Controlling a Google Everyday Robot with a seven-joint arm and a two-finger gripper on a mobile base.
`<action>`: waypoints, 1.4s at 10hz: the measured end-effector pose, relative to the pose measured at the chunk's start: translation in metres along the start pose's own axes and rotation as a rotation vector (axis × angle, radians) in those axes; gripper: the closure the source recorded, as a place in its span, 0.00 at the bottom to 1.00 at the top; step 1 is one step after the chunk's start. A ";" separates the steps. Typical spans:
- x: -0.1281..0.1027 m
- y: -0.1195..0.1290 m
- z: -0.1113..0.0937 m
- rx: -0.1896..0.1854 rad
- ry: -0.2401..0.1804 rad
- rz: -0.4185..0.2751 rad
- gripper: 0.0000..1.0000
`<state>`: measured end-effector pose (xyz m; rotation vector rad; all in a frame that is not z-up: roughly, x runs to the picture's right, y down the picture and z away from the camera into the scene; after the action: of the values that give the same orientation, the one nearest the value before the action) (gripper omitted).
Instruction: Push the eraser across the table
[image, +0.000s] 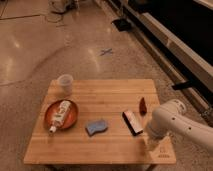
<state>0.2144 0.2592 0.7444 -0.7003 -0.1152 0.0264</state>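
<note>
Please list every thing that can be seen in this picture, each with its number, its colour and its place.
table: 1, light bamboo, middle of the picture
cup: 1, pale, far left corner of the table
plate: 1, orange-red, left part of the table
bottle: 1, white, lying on the plate
sponge: 1, blue, near the table's middle
eraser: 1, white top over black base, right of the sponge
bottle-like thing: 1, dark red, beside the eraser's far end
cross mark: 1, blue, on the floor beyond the table
arm: 1, white, over the table's right edge
gripper: 1, pale, near the table's front right corner, right of the eraser
</note>
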 end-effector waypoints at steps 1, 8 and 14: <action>0.000 0.000 0.009 -0.012 -0.003 0.002 0.35; -0.010 -0.009 0.031 -0.043 -0.039 -0.006 0.75; -0.020 -0.040 0.036 -0.015 -0.067 0.000 1.00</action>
<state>0.1899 0.2503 0.7960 -0.7149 -0.1796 0.0487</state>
